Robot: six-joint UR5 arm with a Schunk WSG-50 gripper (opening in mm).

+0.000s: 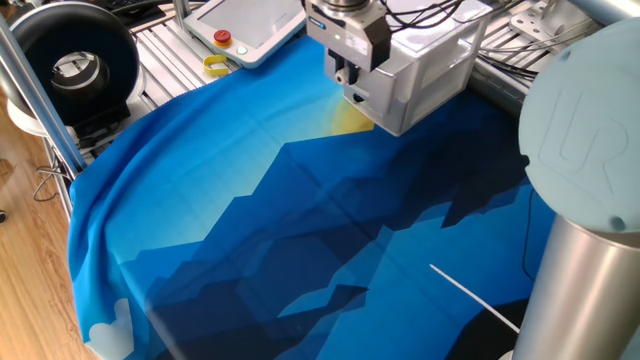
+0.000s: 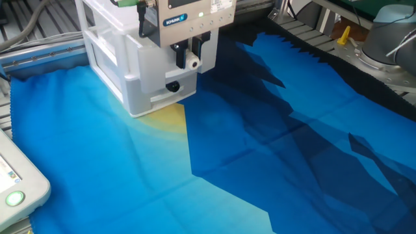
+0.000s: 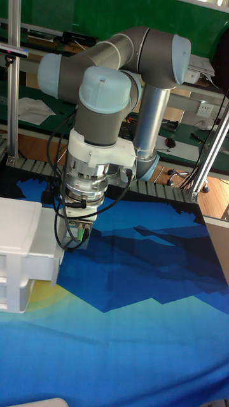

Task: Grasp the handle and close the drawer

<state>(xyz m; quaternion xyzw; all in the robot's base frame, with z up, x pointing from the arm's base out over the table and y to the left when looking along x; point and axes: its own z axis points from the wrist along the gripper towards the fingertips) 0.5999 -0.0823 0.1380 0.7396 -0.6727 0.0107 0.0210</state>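
Note:
The drawer (image 2: 158, 67) sits in the upper slot of a translucent white drawer unit (image 2: 107, 55), its front still sticking out well past the unit's face. Its handle, a small white knob (image 2: 192, 63), is held between the dark fingers of my gripper (image 2: 190, 57), which is shut on it. Just below, the other drawer's black knob (image 2: 172, 86) shows. In the one fixed view my gripper (image 1: 347, 78) is pressed against the unit (image 1: 425, 65) and the handle shows between its fingers. The tall view shows my gripper (image 3: 73, 234) against the unit's right side (image 3: 25, 254).
A blue cloth (image 1: 300, 230) covers the table. Behind it lie a white teach pendant (image 1: 245, 25) and a yellow piece (image 1: 215, 67). A black round device (image 1: 75, 65) stands far left. The arm's silver link and pale blue joint cap fill the right side.

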